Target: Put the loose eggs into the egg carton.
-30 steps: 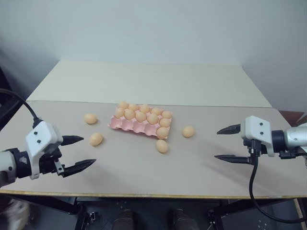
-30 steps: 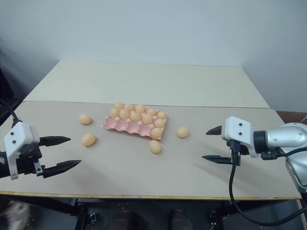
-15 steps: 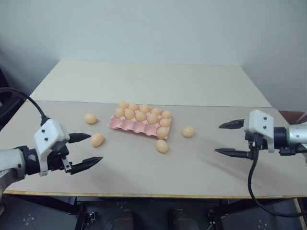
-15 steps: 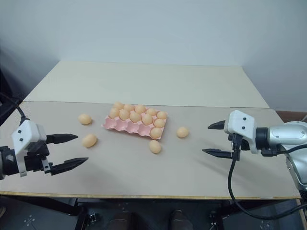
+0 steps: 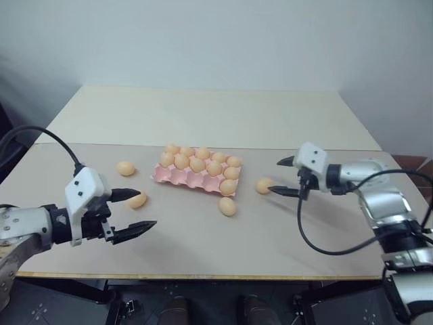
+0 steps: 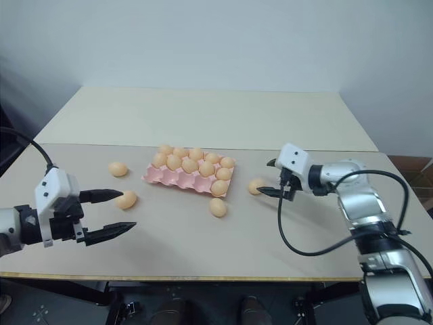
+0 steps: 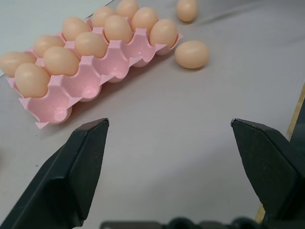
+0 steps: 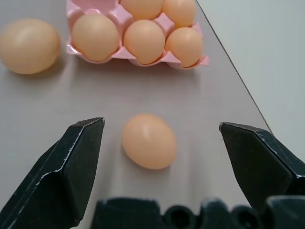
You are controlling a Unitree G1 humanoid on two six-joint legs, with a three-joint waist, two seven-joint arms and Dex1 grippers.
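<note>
Right hand [image 6: 266, 177] (wide open, holding nothing) is lined up on the loose egg [image 6: 255, 186] just right of the pink egg carton [image 6: 186, 177] on the tabletop [image 6: 203, 237], and an off-center pinch could roll it away.

**Robot arms: build and finish**

Left gripper [image 5: 132, 210]: white angular housing, two tapered black fingers, black cable looping off the wrist. Right gripper [image 5: 283, 177]: same white block and black fingers; silver-grey rounded forearm segments, black joint collars, long black cable.
</note>
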